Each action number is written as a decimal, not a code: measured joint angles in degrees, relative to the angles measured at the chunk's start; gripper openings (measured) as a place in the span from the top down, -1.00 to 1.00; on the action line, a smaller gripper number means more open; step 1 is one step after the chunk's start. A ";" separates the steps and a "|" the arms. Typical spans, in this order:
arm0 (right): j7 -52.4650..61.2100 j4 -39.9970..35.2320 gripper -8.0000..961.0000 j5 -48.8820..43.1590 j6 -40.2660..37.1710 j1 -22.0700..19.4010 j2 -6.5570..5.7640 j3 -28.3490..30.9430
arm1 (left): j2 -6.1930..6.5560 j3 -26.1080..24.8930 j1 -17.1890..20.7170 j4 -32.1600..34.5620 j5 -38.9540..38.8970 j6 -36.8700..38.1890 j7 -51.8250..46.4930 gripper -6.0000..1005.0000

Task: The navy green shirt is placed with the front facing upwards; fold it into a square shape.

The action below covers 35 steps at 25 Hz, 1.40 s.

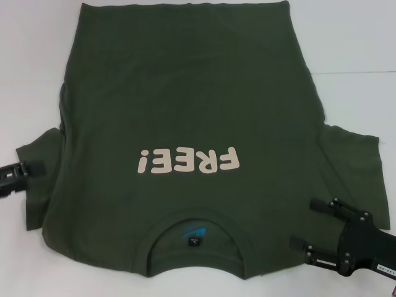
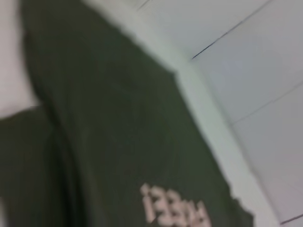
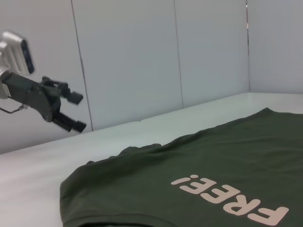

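Note:
The navy green shirt point(image 1: 185, 93) lies flat on the white table, front up, with cream "FREE!" lettering point(image 1: 187, 161) and the collar point(image 1: 195, 230) toward me. Both sleeves are spread out to the sides. My left gripper point(image 1: 34, 173) is at the left sleeve's edge; the right wrist view shows the left gripper point(image 3: 79, 112) open and raised above the table. Open as well, my right gripper point(image 1: 312, 228) hovers over the right shoulder near the sleeve point(image 1: 352, 167), nothing between its fingers. The shirt point(image 2: 118, 132) fills much of the left wrist view, and the shirt point(image 3: 213, 161) spreads across the right wrist view.
The white table point(image 1: 359, 62) shows bare on both sides of the shirt. Pale wall panels point(image 3: 132, 56) stand behind the table's far edge.

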 joint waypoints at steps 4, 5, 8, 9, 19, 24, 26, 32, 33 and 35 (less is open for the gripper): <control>0.05 0.00 -0.92 -0.02 -0.03 0.04 0.00 -0.17 | 1.14 0.30 -2.57 1.49 7.96 -1.66 -4.65 -0.84; 0.05 0.00 -0.92 -0.06 -0.03 0.05 0.00 -0.24 | 1.25 0.42 -2.92 1.58 9.18 -2.70 -5.05 -0.84; 0.07 0.00 -0.92 -0.22 -0.10 0.08 0.00 -0.34 | 1.45 1.35 -3.63 1.51 11.71 -5.80 -5.69 -0.83; 0.09 0.00 -0.92 -0.24 -0.16 0.08 0.00 -0.30 | 1.46 1.82 -3.68 1.50 12.17 -6.53 -5.77 -0.83; 0.15 0.00 -0.92 -0.27 -0.06 0.16 0.01 -0.14 | 0.56 5.58 -3.76 0.78 15.06 -13.05 -5.93 -0.82; 0.15 0.00 -0.92 -0.27 0.04 0.18 0.00 -0.01 | 0.49 5.62 -4.16 -0.72 15.07 -13.93 -5.72 -0.82; 0.14 0.00 -0.92 -0.27 0.04 0.18 -0.02 0.03 | 0.49 5.61 -4.23 -1.10 15.09 -14.77 -5.49 -0.82; 0.14 0.00 -0.92 -0.24 0.07 0.17 -0.08 0.05 | 0.44 6.71 -4.35 -2.03 15.13 -16.66 -5.35 -0.81; 0.15 0.00 -0.92 -0.20 0.08 0.18 -0.08 0.05 | 0.39 6.89 -4.36 -2.11 15.14 -16.85 -5.35 -0.81; 0.15 0.00 -0.92 -0.13 0.08 0.18 -0.09 0.05 | 0.34 7.01 -4.36 -2.42 15.09 -17.07 -5.35 -0.81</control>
